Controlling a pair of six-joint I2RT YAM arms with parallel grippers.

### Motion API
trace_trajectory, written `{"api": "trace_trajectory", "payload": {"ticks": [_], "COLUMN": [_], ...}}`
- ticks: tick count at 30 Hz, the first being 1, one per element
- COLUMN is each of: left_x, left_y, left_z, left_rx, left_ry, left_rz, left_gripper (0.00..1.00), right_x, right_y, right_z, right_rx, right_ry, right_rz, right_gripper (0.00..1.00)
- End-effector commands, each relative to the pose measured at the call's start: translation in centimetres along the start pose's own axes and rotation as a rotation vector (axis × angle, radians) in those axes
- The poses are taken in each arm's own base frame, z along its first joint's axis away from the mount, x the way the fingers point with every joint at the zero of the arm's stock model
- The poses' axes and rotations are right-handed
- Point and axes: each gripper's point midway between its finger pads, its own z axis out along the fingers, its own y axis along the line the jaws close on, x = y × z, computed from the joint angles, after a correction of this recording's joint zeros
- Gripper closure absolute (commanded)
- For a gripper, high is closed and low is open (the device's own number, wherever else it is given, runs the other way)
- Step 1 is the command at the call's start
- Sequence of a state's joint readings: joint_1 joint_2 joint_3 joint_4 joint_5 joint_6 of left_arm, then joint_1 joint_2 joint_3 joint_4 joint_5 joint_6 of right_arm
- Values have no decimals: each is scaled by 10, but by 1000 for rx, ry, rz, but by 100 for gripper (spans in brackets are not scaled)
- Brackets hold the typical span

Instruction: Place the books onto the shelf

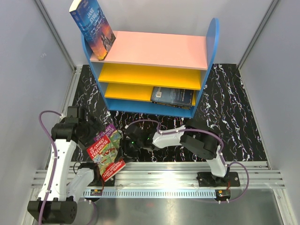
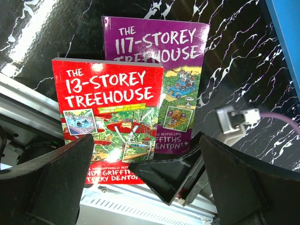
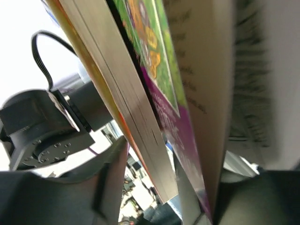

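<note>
The red Treehouse book (image 2: pixel 110 112) lies partly on top of the purple one (image 2: pixel 164 56), at the table's front left (image 1: pixel 107 161). My right gripper (image 1: pixel 125 146) reaches in from the right and is closing. Both books' edges sit between its jaws (image 3: pixel 173 187), with a gap still showing beside the red book's pages (image 3: pixel 136 117). My left gripper (image 2: pixel 146 154) hovers open above the pair, holding nothing. On the shelf (image 1: pixel 159 49), Jane Eyre (image 1: pixel 93 30) stands on the pink top board. A dark blue book (image 1: pixel 172 96) lies flat on the bottom board.
An aluminium rail (image 1: pixel 187 168) runs along the table's near edge, and the red book's corner overhangs it. Grey walls enclose the black marbled mat (image 1: pixel 229 117). The shelf's blue side panel (image 2: pixel 288 37) stands just beyond the books. The right arm's purple cable (image 2: pixel 281 119) trails nearby.
</note>
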State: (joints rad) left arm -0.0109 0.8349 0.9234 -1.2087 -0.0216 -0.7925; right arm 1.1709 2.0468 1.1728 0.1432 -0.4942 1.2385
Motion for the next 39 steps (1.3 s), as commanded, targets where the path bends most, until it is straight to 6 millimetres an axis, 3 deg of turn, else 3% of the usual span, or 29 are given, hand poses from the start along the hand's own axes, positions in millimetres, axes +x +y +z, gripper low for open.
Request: {"api": "trace_trajectory", "payload": {"ticks": [1, 7, 13, 18, 21, 26, 29, 31, 33, 37, 39], "left_x": [-8, -8, -7, -11, -13, -14, -12, -19, -24, -25, -21], "left_y": [-10, -10, -8, -8, -10, -39, -67, -88, -114, -142, -151], "left_z": [-5, -9, -12, -20, -28, -44, -62, -79, -110, -160, -173], "left_rx": [56, 59, 60, 67, 77, 241, 403, 515, 683, 917, 1013], "left_ry": [-34, -39, -49, -76, -84, -89, -72, -99, -129, -168, -140], "left_rz": [10, 6, 3, 10, 14, 32, 35, 35, 60, 77, 63], "left_gripper": [1, 1, 1, 1, 1, 1, 1, 1, 6, 13, 19], "right_x": [18, 33, 42, 45, 44, 37, 26, 17, 8, -6, -7], "right_y": [46, 43, 44, 44, 48, 63, 90, 95, 110, 143, 160], "right_z": [-10, -9, -25, -41, -62, -120, -165, -195, -219, -269, -287], "right_rx": [-92, -64, -4, 65, 116, 211, 208, 225, 208, 105, 54], "right_ry": [30, 73, 67, 44, 7, -129, -254, -316, -378, -498, -540], "right_rz": [-71, -78, -107, -151, -189, -289, -338, -330, -340, -332, -345], "right_gripper": [54, 72, 99, 100, 100, 100, 100, 100, 100, 100, 100]}}
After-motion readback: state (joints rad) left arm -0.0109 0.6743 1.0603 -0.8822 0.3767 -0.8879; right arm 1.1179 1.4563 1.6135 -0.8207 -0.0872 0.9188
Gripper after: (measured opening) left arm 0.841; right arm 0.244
